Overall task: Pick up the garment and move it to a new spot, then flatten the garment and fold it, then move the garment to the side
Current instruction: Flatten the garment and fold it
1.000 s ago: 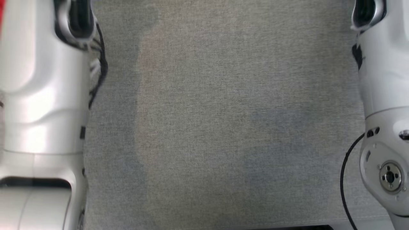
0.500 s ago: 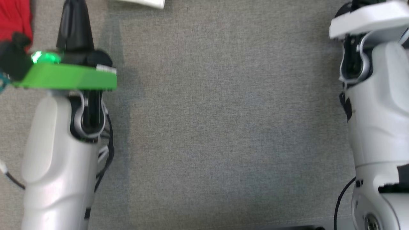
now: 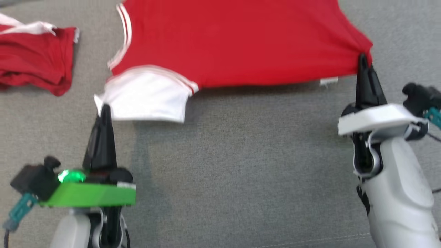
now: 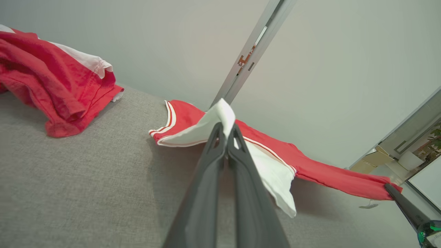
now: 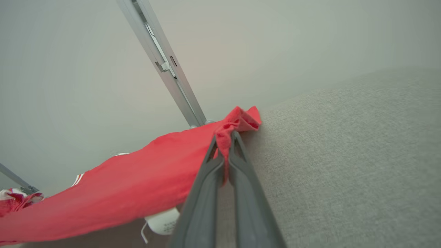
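1. Black fingers of the left gripper (image 3: 104, 111) are clamped together on a corner of the white sleeve (image 3: 148, 93); white cloth pokes out past the tips
2. The right gripper (image 3: 362, 60) is clamped too, on a bunched red corner of the garment (image 3: 234, 41) at its other end
3. From both claws the garment lies ahead, its long axis running crosswise from one grip to the other; the near edge hangs raised over the grey cloth surface (image 3: 241, 165) (a shadow lies under it), while the far part seems to rest on it. Each arm has its own end, so neither is nearer; I judge the coming move must carry both ends together and keep them well apart, or the edge will sag
4. The wrist views show each pinch close up, which the head view blurs; the right wrist view also shows a pale label (image 5: 162, 220) dangling under the hem. The head view shows the whole near edge, plus a second crumpled red garment (image 3: 34, 65) well apart to the left
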Motion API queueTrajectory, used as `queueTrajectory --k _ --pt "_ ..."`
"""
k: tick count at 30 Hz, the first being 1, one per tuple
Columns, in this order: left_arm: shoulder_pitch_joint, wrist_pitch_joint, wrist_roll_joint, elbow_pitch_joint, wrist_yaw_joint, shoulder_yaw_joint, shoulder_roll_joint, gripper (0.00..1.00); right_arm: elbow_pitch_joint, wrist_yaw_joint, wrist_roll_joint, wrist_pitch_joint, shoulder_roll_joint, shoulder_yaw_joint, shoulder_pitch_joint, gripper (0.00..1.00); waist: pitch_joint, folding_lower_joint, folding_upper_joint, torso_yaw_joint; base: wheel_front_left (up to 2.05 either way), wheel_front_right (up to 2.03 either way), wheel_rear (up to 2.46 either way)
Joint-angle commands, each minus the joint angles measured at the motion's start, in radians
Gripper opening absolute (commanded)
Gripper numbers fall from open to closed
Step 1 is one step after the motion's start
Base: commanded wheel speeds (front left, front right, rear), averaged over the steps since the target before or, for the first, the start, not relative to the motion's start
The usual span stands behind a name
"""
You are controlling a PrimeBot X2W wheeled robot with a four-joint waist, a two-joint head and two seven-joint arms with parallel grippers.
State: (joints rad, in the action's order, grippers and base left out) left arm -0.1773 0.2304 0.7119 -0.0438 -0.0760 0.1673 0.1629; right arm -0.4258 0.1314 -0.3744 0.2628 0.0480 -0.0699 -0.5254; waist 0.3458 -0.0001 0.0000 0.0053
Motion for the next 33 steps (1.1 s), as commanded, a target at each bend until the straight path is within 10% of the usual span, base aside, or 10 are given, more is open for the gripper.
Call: queueTrajectory --k 1,19,33 --pt "0.063 -0.003 0.002 -0.031 0.014 0.001 0.010 0.00 0.025 -0.001 -0.008 0.003 0.004 -0.001 0.058 0.00 -0.136 0.0001 0.0000 -0.017 0.00 0.00 0.00" --pt "0.421 -0.050 -0.011 -0.209 0.091 0.057 0.019 0.00 0.222 -0.001 -0.075 0.003 0.004 -0.002 0.499 0.00 -0.214 0.0001 0.0000 -0.019 0.00 0.00 0.00" --pt "0.276 -0.063 -0.030 -0.089 0.078 0.079 0.014 0.00 0.100 -0.001 -0.114 0.003 0.004 0.036 0.403 0.00 -0.136 0.0001 0.0000 -0.032 0.00 0.00 0.00"
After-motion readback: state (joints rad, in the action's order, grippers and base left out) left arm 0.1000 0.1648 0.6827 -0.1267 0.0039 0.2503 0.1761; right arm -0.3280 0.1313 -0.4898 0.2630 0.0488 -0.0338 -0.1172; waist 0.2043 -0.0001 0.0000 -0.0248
